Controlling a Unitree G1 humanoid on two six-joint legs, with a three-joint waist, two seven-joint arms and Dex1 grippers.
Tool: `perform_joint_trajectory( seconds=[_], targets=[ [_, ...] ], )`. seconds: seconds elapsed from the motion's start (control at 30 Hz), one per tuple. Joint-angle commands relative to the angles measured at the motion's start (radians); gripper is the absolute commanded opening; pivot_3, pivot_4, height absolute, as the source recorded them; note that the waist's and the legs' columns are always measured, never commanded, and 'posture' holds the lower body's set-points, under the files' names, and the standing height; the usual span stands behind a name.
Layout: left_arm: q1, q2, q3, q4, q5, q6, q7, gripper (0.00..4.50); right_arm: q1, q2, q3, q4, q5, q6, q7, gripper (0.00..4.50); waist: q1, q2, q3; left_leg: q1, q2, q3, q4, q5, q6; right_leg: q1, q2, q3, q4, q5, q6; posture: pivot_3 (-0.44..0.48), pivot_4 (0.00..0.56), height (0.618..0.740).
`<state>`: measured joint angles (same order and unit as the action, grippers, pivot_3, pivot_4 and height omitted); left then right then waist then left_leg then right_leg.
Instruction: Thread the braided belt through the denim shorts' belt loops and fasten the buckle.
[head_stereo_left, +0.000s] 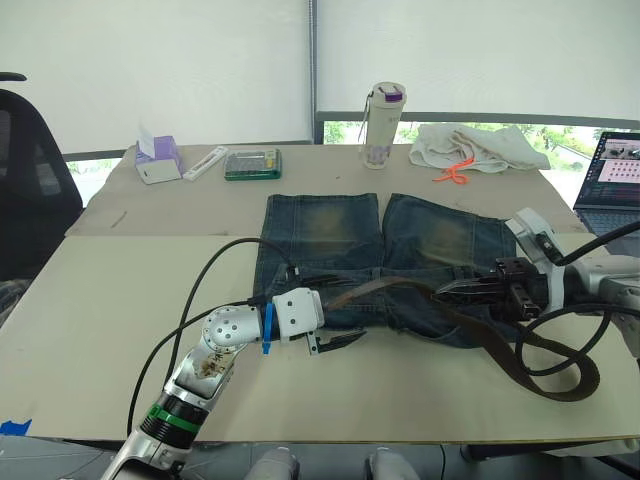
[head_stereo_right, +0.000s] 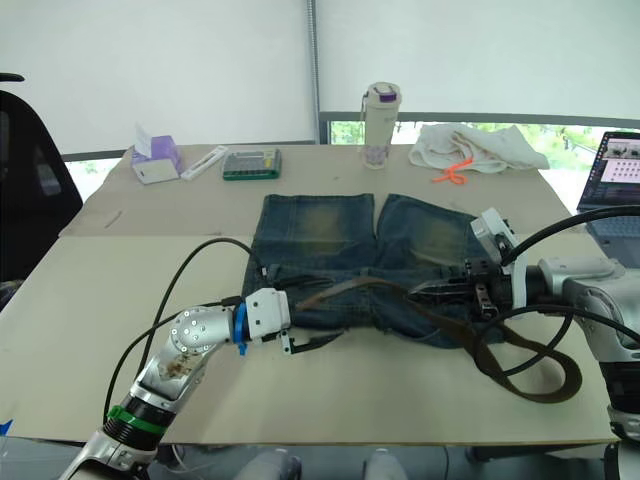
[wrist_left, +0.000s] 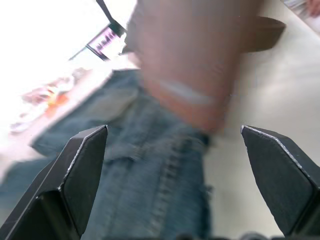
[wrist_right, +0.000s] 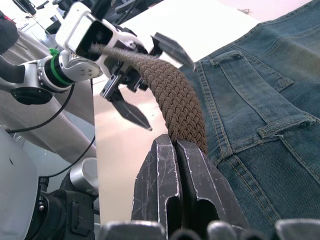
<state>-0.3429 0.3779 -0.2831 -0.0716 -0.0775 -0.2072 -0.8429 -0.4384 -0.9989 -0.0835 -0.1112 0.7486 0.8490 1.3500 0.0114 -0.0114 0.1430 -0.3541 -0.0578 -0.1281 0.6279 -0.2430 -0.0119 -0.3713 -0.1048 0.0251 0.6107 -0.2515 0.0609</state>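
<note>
The denim shorts (head_stereo_left: 375, 255) lie flat mid-table, waistband toward me. The braided belt (head_stereo_left: 385, 283) runs along the waistband, then trails right in a big loop (head_stereo_left: 560, 385) on the table. My right gripper (head_stereo_left: 442, 292) is shut on the belt over the right side of the waistband; its wrist view shows the fingers (wrist_right: 165, 165) pinching the brown braid (wrist_right: 170, 90). My left gripper (head_stereo_left: 337, 343) hovers open at the shorts' near left edge, with the belt's end reaching in between its spread fingers (wrist_left: 85, 165). A belt loop (wrist_right: 286, 125) shows on the waistband. I cannot make out the buckle.
At the back of the table stand a bottle (head_stereo_left: 383, 125), a white cloth (head_stereo_left: 480, 147), a calculator (head_stereo_left: 252, 163) and a purple tissue box (head_stereo_left: 158, 158). A laptop (head_stereo_left: 612, 170) sits at the right edge. A black chair (head_stereo_left: 25, 190) stands left.
</note>
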Motion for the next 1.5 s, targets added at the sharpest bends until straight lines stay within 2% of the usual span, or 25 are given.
perform_joint_trajectory(
  seconds=[0.03,0.4,0.7,0.8,1.0,1.17,1.27,1.33,1.37,1.47,1.5],
  targets=[
    [-0.024,-0.031,0.043,-0.013,0.012,-0.053,0.072,4.5,0.004,-0.007,-0.007,-0.031,-0.002,-0.015,0.007,0.01,0.0,0.0,0.0,0.0,0.0,0.0,0.0,0.0,0.0,0.0,0.0,0.0,0.0,0.0,0.0,0.0,0.15,0.74],
    [0.016,0.012,0.013,-0.084,-0.041,-0.024,-0.01,4.5,-0.059,0.049,-0.034,0.055,0.008,0.024,-0.077,0.01,-0.002,0.0,0.0,0.0,0.0,0.0,0.0,0.0,0.0,0.0,0.001,0.0,0.0,0.0,0.0,0.0,0.15,0.74],
    [0.007,-0.003,0.025,-0.069,-0.03,-0.031,0.025,4.5,-0.039,0.045,-0.006,0.029,-0.017,0.017,-0.08,0.01,-0.001,0.0,0.0,0.0,0.0,0.0,0.0,0.0,0.0,0.0,0.0,0.0,0.0,0.0,0.0,0.0,0.15,0.74],
    [0.01,-0.006,0.026,-0.068,-0.03,-0.033,0.032,3.66,-0.037,0.042,-0.008,0.027,-0.016,0.018,-0.08,0.0,-0.002,0.0,0.0,0.0,0.0,0.0,0.0,0.0,0.0,0.0,0.001,0.0,0.0,0.0,0.0,0.0,0.15,0.74],
    [0.0,-0.008,0.03,-0.048,-0.033,-0.042,0.035,1.55,-0.038,0.037,-0.007,0.032,-0.018,0.021,-0.079,0.0,-0.002,0.0,0.0,0.0,0.0,0.0,0.0,0.0,0.0,0.0,0.001,0.0,0.0,0.0,0.0,0.0,0.15,0.74],
    [-0.001,-0.008,0.033,-0.043,-0.039,-0.029,0.032,0.02,-0.03,0.038,-0.012,0.028,-0.02,0.015,-0.083,0.0,-0.002,0.0,0.0,0.0,0.0,0.0,0.0,0.0,0.0,0.0,0.001,0.0,0.0,0.0,0.0,0.0,0.15,0.74],
    [0.003,-0.014,0.04,-0.049,-0.069,0.037,0.034,0.02,-0.017,0.045,-0.017,0.026,-0.07,-0.069,-0.103,0.0,-0.002,0.0,0.0,0.0,0.0,0.0,0.0,0.0,0.0,0.0,0.001,0.0,0.0,0.0,0.0,0.0,0.15,0.74],
    [0.018,-0.009,0.044,-0.088,-0.151,0.161,0.007,0.0,-0.004,0.06,-0.029,0.03,-0.136,-0.178,-0.137,0.69,-0.002,0.001,0.0,0.0,0.0,0.0,0.0,0.0,0.0,0.0,0.001,0.0,0.0,0.0,0.001,0.0,0.15,0.74],
    [0.022,-0.012,0.052,-0.106,-0.193,0.225,0.005,0.0,0.0,0.065,-0.043,0.03,-0.142,-0.198,-0.149,0.84,-0.004,0.001,0.0,0.0,0.0,0.0,0.0,0.0,0.0,0.0,0.001,0.0,0.0,-0.001,0.002,0.0,0.15,0.74],
    [0.022,-0.017,0.07,-0.146,-0.275,0.358,0.009,0.0,0.002,0.082,-0.094,0.02,-0.104,-0.184,-0.175,1.96,-0.006,0.0,0.0,0.0,0.0,0.0,0.0,0.0,0.0,0.0,0.001,0.0,0.001,-0.004,0.008,0.0,0.15,0.74],
    [0.019,-0.026,0.079,-0.17,-0.332,0.429,0.016,0.0,0.004,0.096,-0.151,-0.001,-0.049,-0.15,-0.201,2.34,-0.006,0.0,0.0,0.0,0.0,0.0,0.0,0.0,0.0,0.0,0.001,0.0,0.001,-0.004,0.008,0.0,0.15,0.74]
  ],
)
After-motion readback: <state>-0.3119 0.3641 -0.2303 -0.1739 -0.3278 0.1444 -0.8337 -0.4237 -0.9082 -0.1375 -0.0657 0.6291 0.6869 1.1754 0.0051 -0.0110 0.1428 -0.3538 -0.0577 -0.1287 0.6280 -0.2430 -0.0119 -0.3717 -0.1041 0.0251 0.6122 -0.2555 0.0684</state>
